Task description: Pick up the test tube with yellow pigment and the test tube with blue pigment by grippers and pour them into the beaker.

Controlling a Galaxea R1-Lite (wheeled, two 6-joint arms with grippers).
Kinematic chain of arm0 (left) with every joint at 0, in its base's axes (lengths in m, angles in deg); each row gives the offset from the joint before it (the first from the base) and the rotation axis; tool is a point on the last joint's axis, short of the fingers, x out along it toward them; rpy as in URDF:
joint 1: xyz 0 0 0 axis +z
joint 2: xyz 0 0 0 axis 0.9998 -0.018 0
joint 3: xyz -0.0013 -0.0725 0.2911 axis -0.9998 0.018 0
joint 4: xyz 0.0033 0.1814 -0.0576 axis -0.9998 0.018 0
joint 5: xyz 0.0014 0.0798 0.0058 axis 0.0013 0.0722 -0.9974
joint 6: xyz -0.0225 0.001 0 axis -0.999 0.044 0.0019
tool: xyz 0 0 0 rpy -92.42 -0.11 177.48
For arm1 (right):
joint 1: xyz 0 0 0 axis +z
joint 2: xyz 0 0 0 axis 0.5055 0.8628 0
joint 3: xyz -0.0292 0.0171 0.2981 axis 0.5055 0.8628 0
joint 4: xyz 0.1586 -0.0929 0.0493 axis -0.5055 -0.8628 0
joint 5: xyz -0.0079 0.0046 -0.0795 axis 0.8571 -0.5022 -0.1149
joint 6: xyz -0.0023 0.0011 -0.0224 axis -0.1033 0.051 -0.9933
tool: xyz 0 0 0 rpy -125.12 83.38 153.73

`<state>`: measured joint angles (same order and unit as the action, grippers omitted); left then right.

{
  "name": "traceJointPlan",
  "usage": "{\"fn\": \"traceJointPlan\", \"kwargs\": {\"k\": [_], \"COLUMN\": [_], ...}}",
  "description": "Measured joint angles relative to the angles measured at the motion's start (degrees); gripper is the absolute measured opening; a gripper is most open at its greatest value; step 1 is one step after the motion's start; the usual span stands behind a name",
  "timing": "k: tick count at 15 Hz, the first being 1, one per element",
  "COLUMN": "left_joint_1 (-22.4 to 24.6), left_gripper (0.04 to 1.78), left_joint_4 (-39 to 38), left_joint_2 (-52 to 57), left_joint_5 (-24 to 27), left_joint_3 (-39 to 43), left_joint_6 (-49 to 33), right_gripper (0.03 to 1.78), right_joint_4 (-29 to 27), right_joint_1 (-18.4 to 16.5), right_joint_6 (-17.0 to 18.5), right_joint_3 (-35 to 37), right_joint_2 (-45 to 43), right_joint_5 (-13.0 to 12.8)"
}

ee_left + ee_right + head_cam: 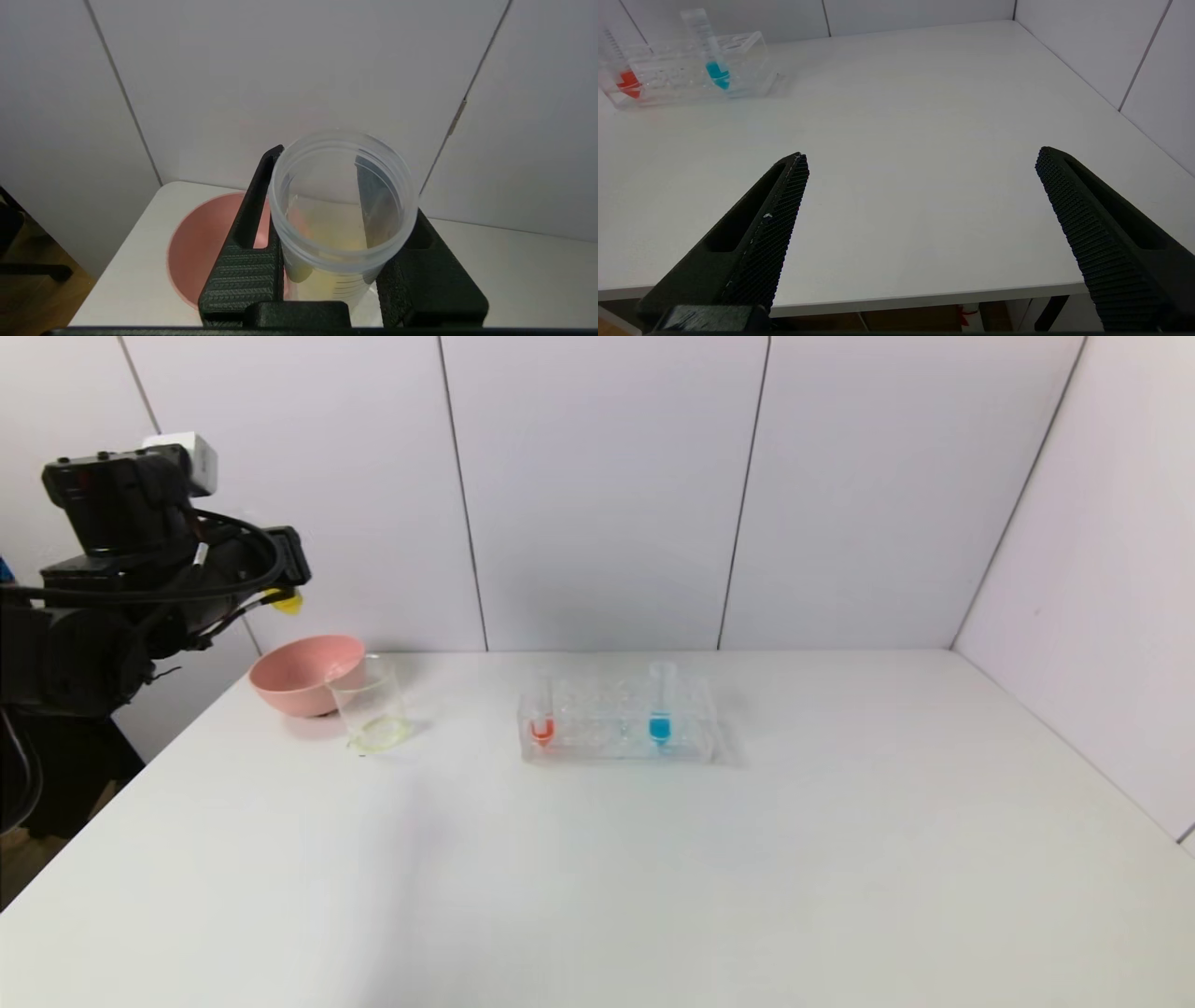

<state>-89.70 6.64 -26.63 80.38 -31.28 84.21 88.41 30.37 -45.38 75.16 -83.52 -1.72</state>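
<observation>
Test tube with yellow pigment clamped between the left gripper jaws, raised over the pink bowl beside the beaker. Test tube with blue pigment upright in the rack mid-counter. Right gripper jaws spread wide, low at the counter's near edge.

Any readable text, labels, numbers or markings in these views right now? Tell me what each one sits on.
No readable text in any view.
The test tube with yellow pigment, clamped in the left gripper: faint graduation lines low on its wall, no figures legible.
The test tube with blue pigment in the rack: scale ticks, no numbers legible.
The orange-red tube: scale ticks only.
The beaker and pink bowl: no markings visible.
</observation>
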Motion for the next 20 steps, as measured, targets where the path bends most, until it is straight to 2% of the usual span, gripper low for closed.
{"fn": "traceJointPlan", "kwargs": {"k": [2, 10, 14, 18, 20], "left_joint_1": [2.5, 7.1, 9.9, 13.7, 14.4], "left_gripper": [0.54, 0.54, 0.54, 0.54, 0.54], "left_joint_4": [-0.1, 0.6, 0.9, 4.4, 9.4], "left_joint_2": [0.2, 1.1, 1.1, 0.4, 0.9], "left_joint_5": [4.2, 9.8, 15.6, 21.6, 23.3], "left_joint_3": [1.5, 2.3, 2.4, 1.8, 1.0], "left_joint_6": [0.0, 0.8, 5.4, 11.2, 12.3], "right_gripper": [1.77, 1.77, 1.77, 1.77, 1.77], "right_joint_4": [0.0, 0.0, 0.0, 0.0, 0.0], "right_joint_1": [0.0, 0.0, 0.0, 0.0, 0.0], "right_joint_6": [0.0, 0.0, 0.0, 0.0, 0.0], "right_joint_3": [0.0, 0.0, 0.0, 0.0, 0.0], "right_joint_2": [0.0, 0.0, 0.0, 0.0, 0.0], "right_joint_5": [0.0, 0.0, 0.0, 0.0, 0.0]}}
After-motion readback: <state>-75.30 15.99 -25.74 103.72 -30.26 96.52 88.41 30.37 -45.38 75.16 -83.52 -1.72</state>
